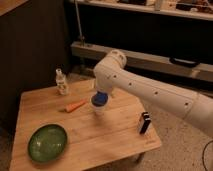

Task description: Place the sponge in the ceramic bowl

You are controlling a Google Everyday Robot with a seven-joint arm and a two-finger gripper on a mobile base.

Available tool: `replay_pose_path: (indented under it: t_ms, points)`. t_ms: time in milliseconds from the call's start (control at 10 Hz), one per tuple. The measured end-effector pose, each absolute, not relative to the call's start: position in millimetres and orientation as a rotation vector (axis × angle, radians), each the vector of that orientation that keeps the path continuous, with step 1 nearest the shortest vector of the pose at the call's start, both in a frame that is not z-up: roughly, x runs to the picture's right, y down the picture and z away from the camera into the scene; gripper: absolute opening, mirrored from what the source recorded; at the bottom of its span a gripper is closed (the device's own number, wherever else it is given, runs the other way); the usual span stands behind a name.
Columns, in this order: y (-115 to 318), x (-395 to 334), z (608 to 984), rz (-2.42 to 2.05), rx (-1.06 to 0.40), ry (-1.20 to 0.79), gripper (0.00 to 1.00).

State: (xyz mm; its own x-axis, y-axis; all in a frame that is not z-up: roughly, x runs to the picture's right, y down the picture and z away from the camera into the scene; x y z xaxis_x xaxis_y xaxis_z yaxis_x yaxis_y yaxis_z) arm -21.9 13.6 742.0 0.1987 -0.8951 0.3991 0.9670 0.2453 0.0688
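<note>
gripper [103, 90] at sponge [101, 98] — hold cannot tell | ceramic bowl [47, 143] well apart — by table [115, 136] front-left edge

Carrot [75, 106], bottle [61, 82], cup [99, 108], black-and-white box [144, 122]

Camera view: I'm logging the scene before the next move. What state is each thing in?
Wide glossy green ceramic bowl: upright, empty.
Small white cup: upright.
Small blue sponge: at the cup's mouth, not in the bowl.
Gripper: above the cup, at the sponge.
Orange carrot: lying flat.
Small clear bottle: upright.
Black-and-white boxy object: standing upright.
</note>
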Motion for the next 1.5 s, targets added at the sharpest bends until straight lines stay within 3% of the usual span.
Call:
replay_pose_path:
  t_ms: [1500]
  points:
    - [16.0,-26.5,786.2,-1.359,-0.279,-0.449,0.8]
